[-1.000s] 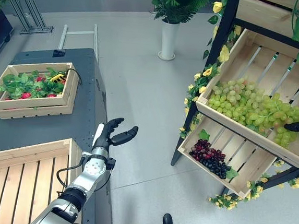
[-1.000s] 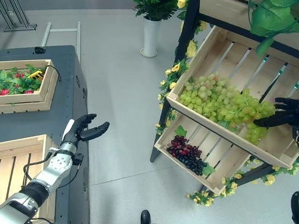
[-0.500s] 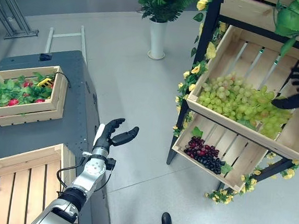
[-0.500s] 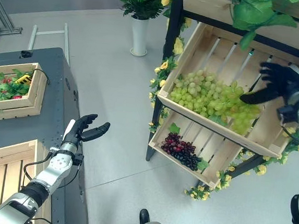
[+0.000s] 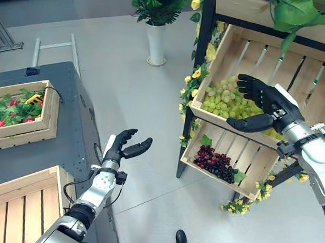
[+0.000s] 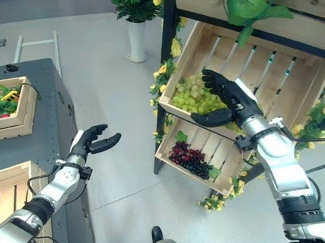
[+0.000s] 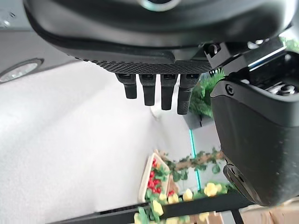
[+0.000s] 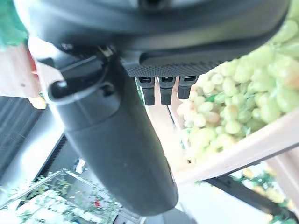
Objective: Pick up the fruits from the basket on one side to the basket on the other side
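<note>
Sitting at the far left on the dark grey counter (image 5: 64, 135), a shallow wooden crate of green leaves and red fruit (image 5: 12, 114) is lying well apart from the work, with a bare slatted wooden crate (image 5: 12, 208) nearer the robot, likely the receiving basket. Just beyond that crate's corner the left hand (image 5: 125, 148) is hanging over the floor with relaxed, lightly bent fingers, holding nothing. Further right, the tilted wooden shelf crate (image 6: 280, 75) is holding the heap of green grapes (image 6: 194, 97), and below it a lower crate is carrying a small bunch of dark purple grapes (image 6: 190, 158). The right hand (image 6: 228, 99) is hovering spread open right over the near end of the green heap, thumb low by the crate's front lip, gripping nothing; its wrist view is showing straight fingers with the grapes just past them.

The risk from here: closing on loose berries rather than a stem could be tearing grapes off and sending them rolling down the slanted crate onto the floor, and the thumb could be catching on the front board.

Compared with a second ago, the right hand is now lying over the left part of the heap instead of at the crate's far right end, while the left hand is staying as it was; the camera itself is also swinging rightward
</note>
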You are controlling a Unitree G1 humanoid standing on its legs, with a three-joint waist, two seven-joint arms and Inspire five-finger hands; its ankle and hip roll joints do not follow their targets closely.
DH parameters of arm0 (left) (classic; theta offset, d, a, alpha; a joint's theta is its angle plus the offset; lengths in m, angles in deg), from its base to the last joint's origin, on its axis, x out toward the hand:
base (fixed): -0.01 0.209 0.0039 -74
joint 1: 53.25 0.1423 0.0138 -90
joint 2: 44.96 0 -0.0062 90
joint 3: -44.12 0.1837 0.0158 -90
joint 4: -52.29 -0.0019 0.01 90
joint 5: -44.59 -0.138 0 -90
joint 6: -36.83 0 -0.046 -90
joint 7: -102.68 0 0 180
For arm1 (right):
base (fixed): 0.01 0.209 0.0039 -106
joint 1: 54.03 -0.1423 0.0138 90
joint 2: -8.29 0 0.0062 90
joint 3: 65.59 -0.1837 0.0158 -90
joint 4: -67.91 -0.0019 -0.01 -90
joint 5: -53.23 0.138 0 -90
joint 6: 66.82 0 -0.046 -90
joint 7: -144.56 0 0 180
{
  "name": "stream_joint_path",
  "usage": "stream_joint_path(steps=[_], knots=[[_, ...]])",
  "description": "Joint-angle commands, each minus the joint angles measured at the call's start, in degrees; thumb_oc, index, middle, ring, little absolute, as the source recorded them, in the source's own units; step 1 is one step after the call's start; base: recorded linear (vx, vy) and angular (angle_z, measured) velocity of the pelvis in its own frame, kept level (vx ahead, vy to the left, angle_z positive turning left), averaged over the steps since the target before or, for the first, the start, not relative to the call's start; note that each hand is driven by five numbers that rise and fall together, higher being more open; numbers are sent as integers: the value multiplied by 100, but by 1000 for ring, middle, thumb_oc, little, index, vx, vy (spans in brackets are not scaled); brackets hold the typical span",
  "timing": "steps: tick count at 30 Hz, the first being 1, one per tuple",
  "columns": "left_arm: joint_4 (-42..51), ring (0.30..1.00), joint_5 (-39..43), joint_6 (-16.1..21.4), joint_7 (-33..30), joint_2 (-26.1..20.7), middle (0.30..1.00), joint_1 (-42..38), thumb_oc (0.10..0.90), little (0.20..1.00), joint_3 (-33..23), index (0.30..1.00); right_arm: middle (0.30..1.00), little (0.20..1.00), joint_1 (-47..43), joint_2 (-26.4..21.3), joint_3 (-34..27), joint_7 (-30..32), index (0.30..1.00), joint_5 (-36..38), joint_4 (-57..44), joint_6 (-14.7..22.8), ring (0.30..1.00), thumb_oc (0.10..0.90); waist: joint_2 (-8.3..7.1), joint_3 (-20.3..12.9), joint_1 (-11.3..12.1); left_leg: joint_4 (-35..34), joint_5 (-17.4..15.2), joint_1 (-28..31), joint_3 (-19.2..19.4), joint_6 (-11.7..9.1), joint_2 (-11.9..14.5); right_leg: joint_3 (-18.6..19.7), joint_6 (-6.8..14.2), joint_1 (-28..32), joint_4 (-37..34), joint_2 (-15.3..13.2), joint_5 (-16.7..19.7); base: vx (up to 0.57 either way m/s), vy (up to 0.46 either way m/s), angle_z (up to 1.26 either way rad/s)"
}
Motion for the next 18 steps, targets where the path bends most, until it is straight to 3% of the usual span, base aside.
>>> stream_joint_path(steps=[1,5,7,12,17,18], knots=[[27,900,-140,415,-99,-8,900,-521,800,900,-196,900,900,900,-360,225,-559,-416,900,728,-414,88,900,800,101,-525,60,192,-945,40,49,138,-171,114,138,373,376,54,-992,35,10,-7],[-78,900,-206,468,-163,84,900,-437,800,900,-207,900,900,900,-129,560,-537,-748,900,1151,-803,55,900,800,133,-545,59,204,-943,37,102,137,-166,127,138,354,395,53,-991,27,-7,-10],[-202,900,-55,546,-136,205,900,-325,800,900,-216,900,900,900,175,979,-489,-1403,900,1760,-1149,88,900,800,155,-544,81,200,-938,33,67,137,-168,82,143,349,417,48,-1015,9,-36,-5],[-294,900,156,820,37,478,900,-36,800,900,-216,900,900,900,726,1563,-119,-2254,900,1944,-1357,75,900,800,137,-537,233,236,-907,-35,-43,134,-173,12,127,333,432,29,-1027,-1,-62,1],[-515,900,175,943,4,670,900,388,800,900,-74,900,900,900,1386,2098,627,-2163,900,1740,-909,250,900,800,37,-468,462,299,-860,-111,-200,138,-175,-154,102,344,437,-14,-1034,-11,-95,15],[-599,900,197,941,-11,712,900,492,800,900,-43,900,900,900,1506,2266,879,-2166,900,1566,-679,436,900,800,7,-428,541,316,-851,-136,-247,136,-178,-229,97,357,421,-32,-1030,-34,-97,15]])
